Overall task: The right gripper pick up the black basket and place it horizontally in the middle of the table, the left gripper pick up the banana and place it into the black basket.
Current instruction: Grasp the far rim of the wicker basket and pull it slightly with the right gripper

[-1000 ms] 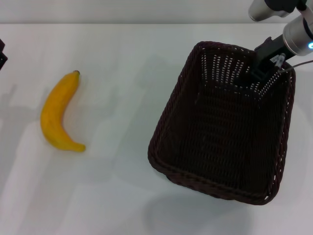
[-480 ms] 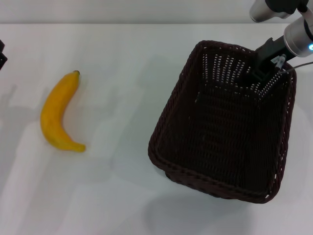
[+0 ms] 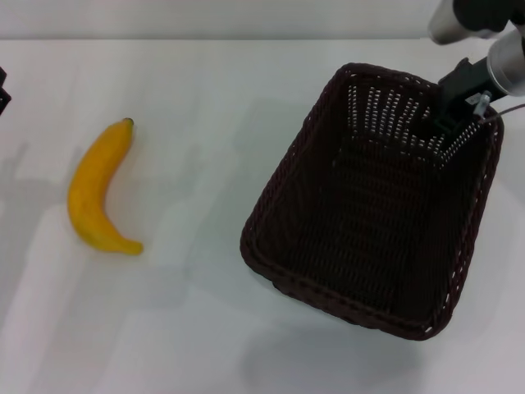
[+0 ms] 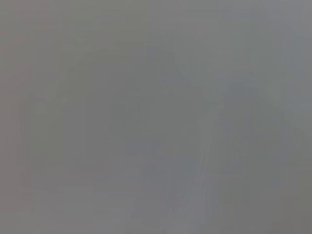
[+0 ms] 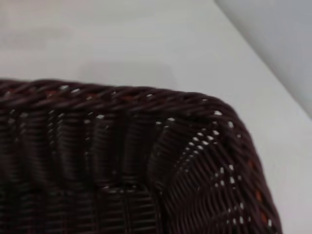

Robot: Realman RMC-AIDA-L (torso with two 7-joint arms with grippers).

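- The right gripper (image 3: pixel 454 111) is closing on the black basket (image 3: pixel 373 201) at its far right rim corner; the basket sits angled toward the table's (image 3: pixel 205 328) right edge (not yet centred).
- The banana (image 3: pixel 94 189) lies untouched near the left edge; the left gripper is barely in view.

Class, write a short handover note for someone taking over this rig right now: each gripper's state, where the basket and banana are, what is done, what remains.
Right gripper: closing on the far right corner rim of the black basket, which sits skewed at the right of the table, one end seemingly lifted.
Left gripper: parked at the table's far left edge, barely in view.
Banana: lying on the table at left, untouched.
Done: right gripper brought to the basket's rim.
Left: grasp the basket and set it horizontally mid-table, then the left gripper puts the banana in it.
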